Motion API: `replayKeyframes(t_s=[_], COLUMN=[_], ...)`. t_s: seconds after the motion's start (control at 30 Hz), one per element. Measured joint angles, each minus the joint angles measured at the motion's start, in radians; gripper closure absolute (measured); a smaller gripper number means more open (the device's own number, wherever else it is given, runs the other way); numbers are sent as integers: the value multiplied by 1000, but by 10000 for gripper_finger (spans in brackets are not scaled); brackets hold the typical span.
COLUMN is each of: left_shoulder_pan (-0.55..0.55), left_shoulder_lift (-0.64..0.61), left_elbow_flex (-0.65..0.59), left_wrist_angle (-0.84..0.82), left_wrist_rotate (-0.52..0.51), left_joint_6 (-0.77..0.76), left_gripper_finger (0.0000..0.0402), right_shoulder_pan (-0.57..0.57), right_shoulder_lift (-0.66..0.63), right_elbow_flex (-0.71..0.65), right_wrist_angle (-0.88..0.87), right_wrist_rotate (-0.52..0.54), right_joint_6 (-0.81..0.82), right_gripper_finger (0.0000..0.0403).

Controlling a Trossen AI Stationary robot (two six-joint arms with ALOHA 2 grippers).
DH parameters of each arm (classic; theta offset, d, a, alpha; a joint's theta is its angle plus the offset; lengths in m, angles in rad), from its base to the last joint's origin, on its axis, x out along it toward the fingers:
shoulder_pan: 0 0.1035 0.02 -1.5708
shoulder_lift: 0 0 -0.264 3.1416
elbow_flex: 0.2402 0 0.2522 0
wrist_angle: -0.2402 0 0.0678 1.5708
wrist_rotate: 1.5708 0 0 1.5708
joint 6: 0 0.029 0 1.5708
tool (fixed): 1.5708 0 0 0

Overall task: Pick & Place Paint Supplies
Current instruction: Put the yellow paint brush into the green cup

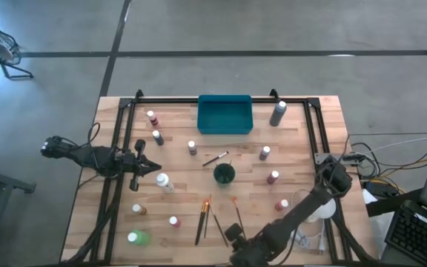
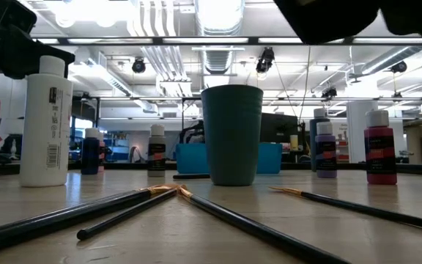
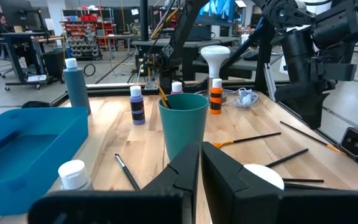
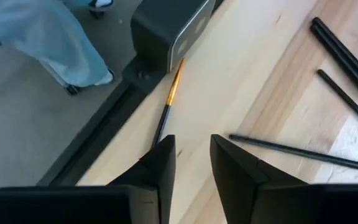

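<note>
**High view: right arm lines up on a paintbrush at the near edge**

High view from above shows the right gripper [image 1: 237,236] low over the near edge of the worktop [image 1: 302,148], among the loose paintbrushes [image 1: 201,220]. Its wrist camera shows its two fingers [image 4: 157,168] parted by a narrow gap with nothing between them; one gold-ferruled brush [image 4: 166,111] lies just ahead of the tips, beside a small dark box at the worktop's edge. The left gripper [image 1: 153,167] hangs over the left half, beside a white bottle [image 1: 163,182], fingers [image 3: 182,177] pressed shut and empty.

My read: the step in hand is picking up a brush, not yet done. The next move calls for setting the fingers astride the thin handle and closing low (a flat, slim handle is easy to pinch past or roll away).

The bottles are scattered across the worktop, none in the teal tray [image 1: 224,115]. One brush lies between the tray and the dark green cup [image 1: 224,175], another stands inside the cup.

The white bottle carries a label with a barcode in the low view; its print is too small to read. No brand is legible elsewhere.
</note>
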Motion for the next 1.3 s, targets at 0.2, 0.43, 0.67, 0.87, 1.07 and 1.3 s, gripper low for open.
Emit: replayKeyframes(t_s=[0.2, 0.43, 0.67, 0.87, 1.07, 1.3], left_shoulder_pan=[0, 0, 0, 0, 0, 0], left_shoulder_lift=[0, 0, 0, 0, 0, 0], left_elbow_flex=[0, 0, 0, 0, 0, 0], left_wrist_angle=[0, 0, 0, 0, 0, 0], left_wrist_rotate=[0, 0, 0, 0, 0, 0], left_joint_6=[0, 0, 0, 0, 0, 0], left_gripper_finger=[376, 376, 376, 376, 376, 376], right_shoulder_pan=[26, 51, 53, 55, 55, 55], right_shoulder_lift=[0, 0, 7, 43, 45, 45], right_elbow_flex=[0, 0, 1, 0, 0, -5], right_wrist_angle=[-8, -1, 45, 51, 56, 59], right_wrist_rotate=[45, 91, 98, 95, 97, 97], right_joint_6=[40, 107, 106, 92, 106, 91], right_gripper_finger=[298, 265, 258, 277, 284, 264])
